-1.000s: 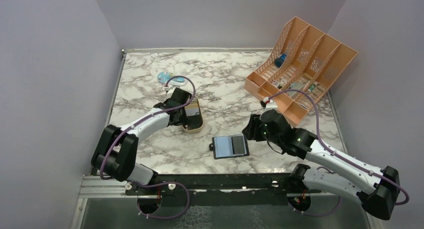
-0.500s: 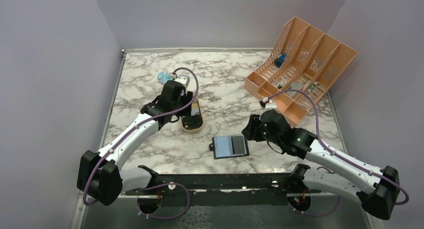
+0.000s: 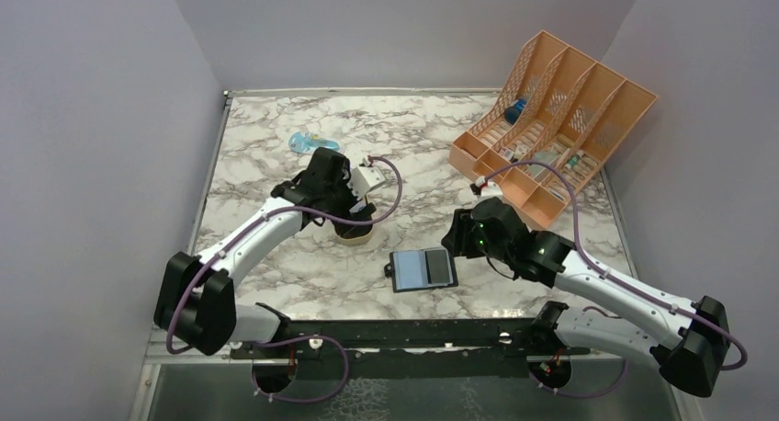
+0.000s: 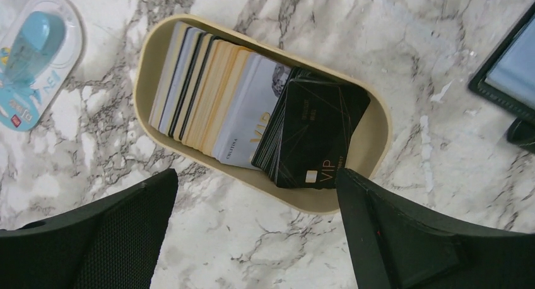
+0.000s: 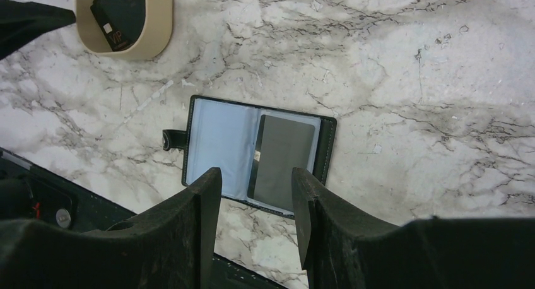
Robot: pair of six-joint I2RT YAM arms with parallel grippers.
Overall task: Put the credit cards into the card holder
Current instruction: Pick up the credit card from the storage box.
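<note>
Left gripper [image 4: 255, 175]: jaws wide apart over cards [image 4: 240, 112] in tin [image 4: 373, 128]. Right gripper [image 5: 257, 175]: jaws half apart, empty, over open holder [image 5: 221, 137]; tin at holder's 10 o'clock.

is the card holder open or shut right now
Open. The card holder lies spread flat, both pale blue inner faces up, with a grey card on one half.

A robot test cell, lab-like — plain pale walls [image 3: 92, 118] box in a marble-print tabletop [image 3: 423, 164] on three sides, the cabled left arm [image 3: 248, 242] and right arm [image 3: 606, 288] are bolted to a black metal rail [image 3: 404, 334], and a peach desk organiser [image 3: 588, 99] sits in the far corner
</note>
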